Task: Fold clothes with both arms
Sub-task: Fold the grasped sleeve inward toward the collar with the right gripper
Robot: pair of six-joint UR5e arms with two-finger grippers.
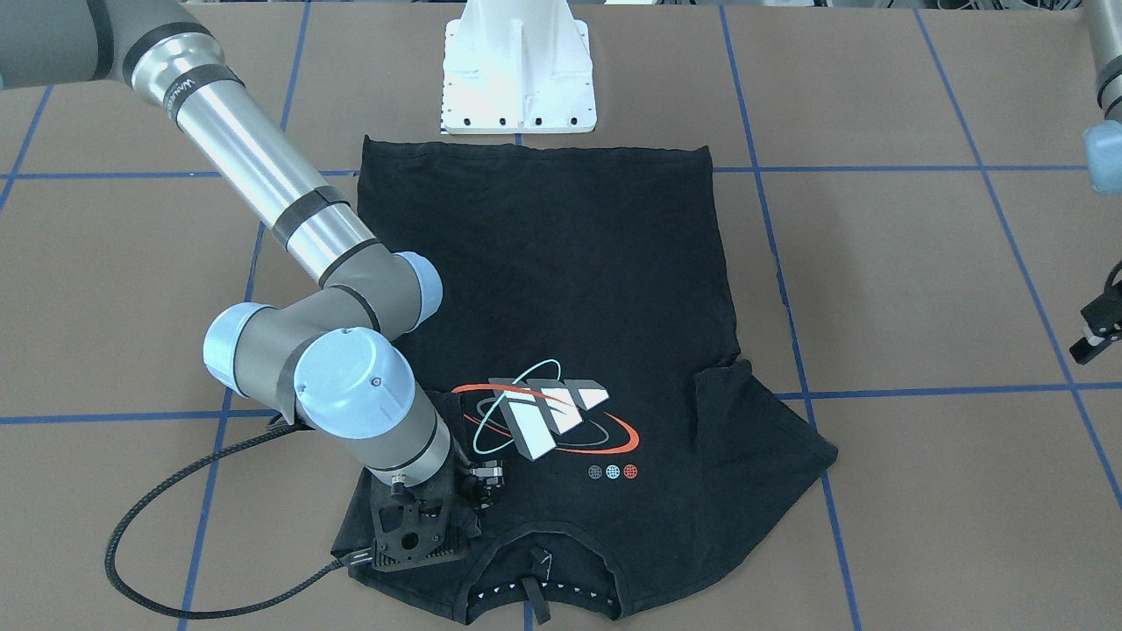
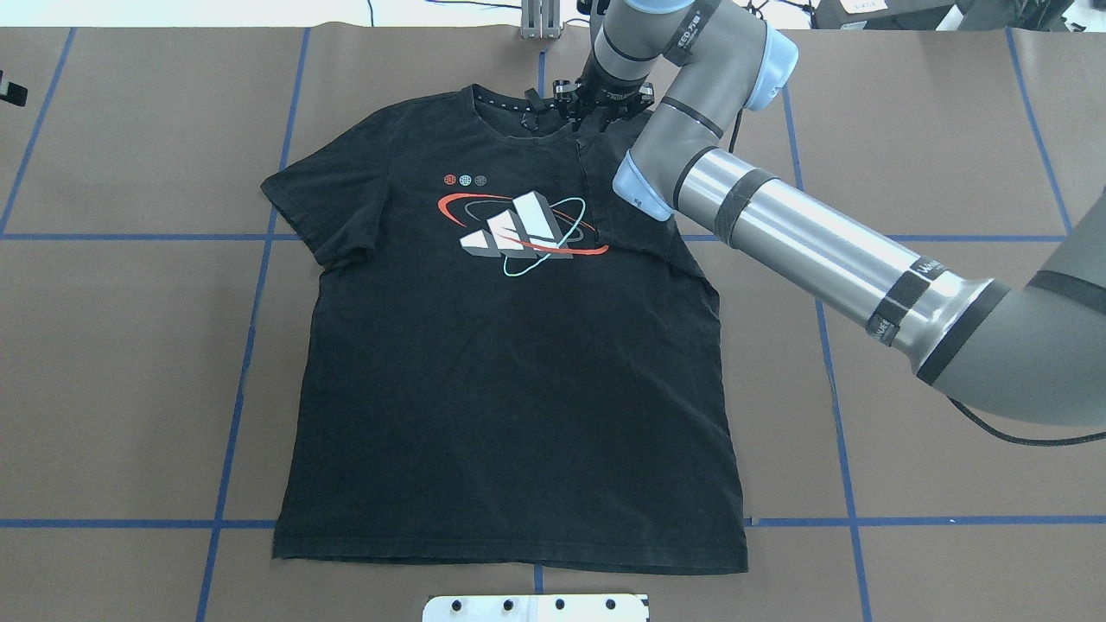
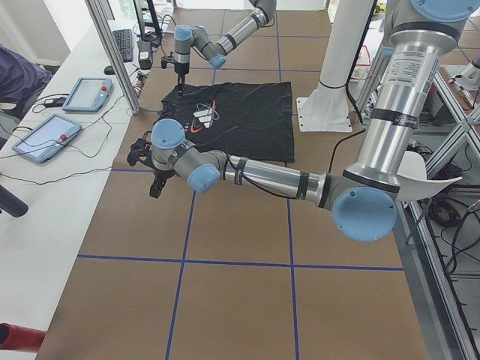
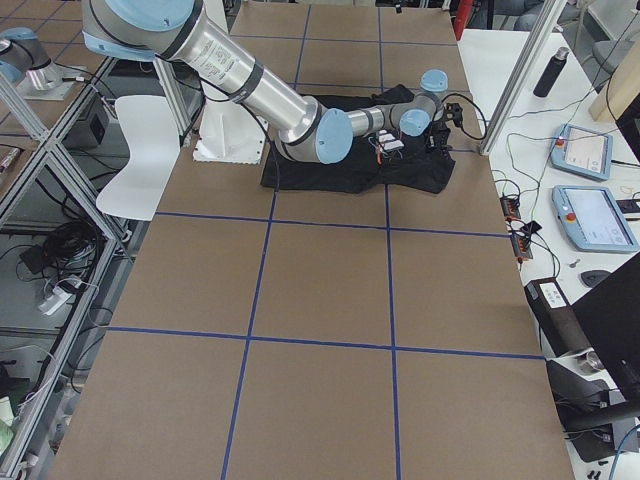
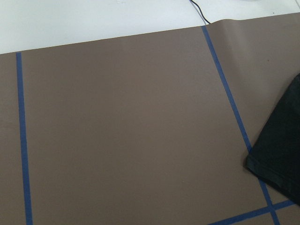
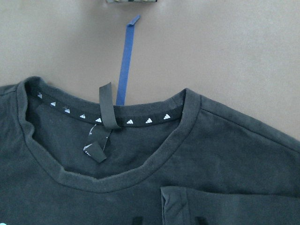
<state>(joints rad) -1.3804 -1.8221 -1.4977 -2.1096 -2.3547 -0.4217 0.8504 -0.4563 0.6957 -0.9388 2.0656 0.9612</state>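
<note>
Black on black, the right tool (image 1: 416,536) sits low on the T-shirt (image 2: 510,380) at its shoulder, about 1 o'clock of the garment in the overhead view. Its fingers are faint against the cloth, but it stands partly open. Just beside it one sleeve (image 6: 225,206) lies folded in over the chest, near the collar (image 6: 117,177). The left tool (image 2: 10,92), cut off at that view's 10 o'clock edge, hangs well apart from the shirt; its gap cannot be read. One shirt lies flat, logo (image 2: 518,229) up, on the brown counter (image 2: 907,484); two arms (image 2: 821,250), two tools.
</note>
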